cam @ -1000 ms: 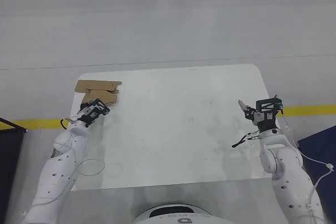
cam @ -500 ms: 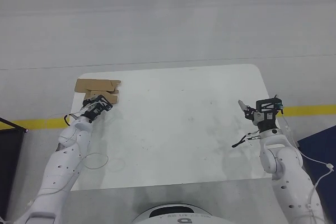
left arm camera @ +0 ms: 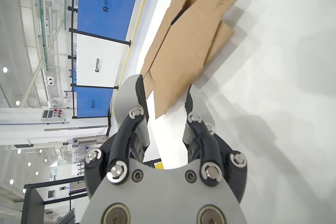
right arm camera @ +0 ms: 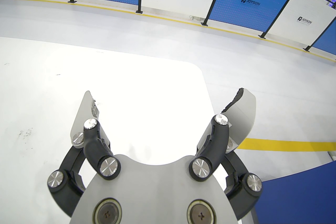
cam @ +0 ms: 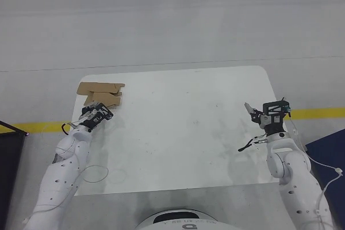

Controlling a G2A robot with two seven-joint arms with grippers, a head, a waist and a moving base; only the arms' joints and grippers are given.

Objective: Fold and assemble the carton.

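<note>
Flattened cardboard carton [cam: 100, 91] lay at the far-left corner of the white table [cam: 190, 132]. I had the left gripper [left arm camera: 164, 87] spread open, its fingers straddling the carton's near end. Right gripper [right arm camera: 164, 93] sat wide open at the table's right edge, well apart.

At the table's [cam: 190, 132] ten o'clock corner in the top view, the carton [cam: 100, 89] is small but its folds and layers can be told, and its six o'clock edge is partly covered by the left gripper [cam: 103, 109]. From the left wrist, the carton's upper flap hides most of the panels beneath, and whether the fingertips [left arm camera: 140, 93] press its near end or merely flank it cannot be told. The left arm [cam: 63, 172] is cut off at the top view's seven o'clock edge.
</note>
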